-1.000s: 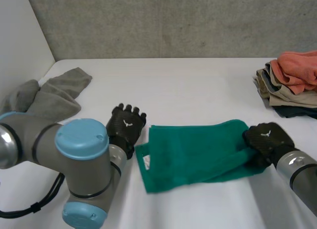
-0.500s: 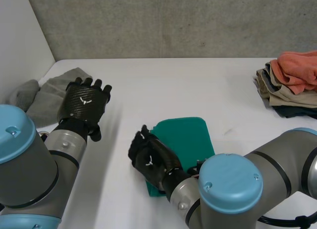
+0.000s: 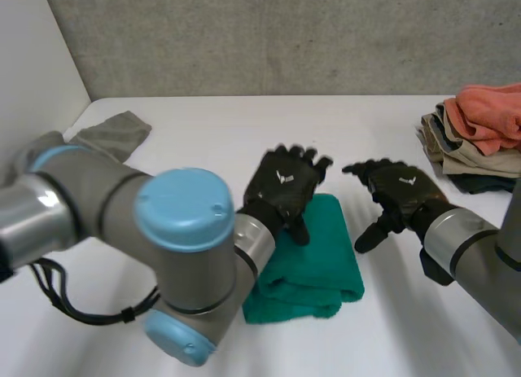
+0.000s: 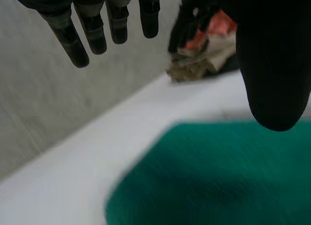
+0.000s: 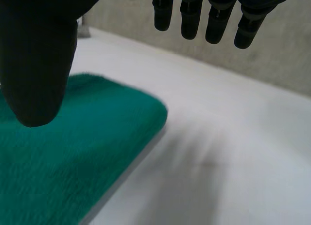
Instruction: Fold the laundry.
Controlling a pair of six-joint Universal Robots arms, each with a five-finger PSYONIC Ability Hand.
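The green cloth (image 3: 308,255) lies folded into a thick, compact rectangle on the white table (image 3: 203,141), about midway between the left and right edges and nearer the near edge than the far one. The left hand (image 3: 286,188) is over the cloth's far edge with its fingers straight and spread, grasping nothing, and its thumb points down toward the fabric. In the left wrist view that hand (image 4: 272,64) is released, with the fingers (image 4: 97,28) extended and clear air between them and the thumb, and the green cloth (image 4: 218,181) lies under the palm. The right hand (image 3: 396,190) is just beside the cloth's right edge and apart from it, fingers splayed and empty. In the right wrist view this hand (image 5: 39,60) is likewise loosened, its fingers (image 5: 216,16) straight above bare table (image 5: 228,166), with a rounded corner of the green cloth (image 5: 68,157) below its thumb. A stack of folded clothes (image 3: 476,141), an orange piece on top, sits at the right edge toward the far right corner. A crumpled grey cloth (image 3: 110,133) lies at the far left corner, partly behind the left arm (image 3: 175,230).
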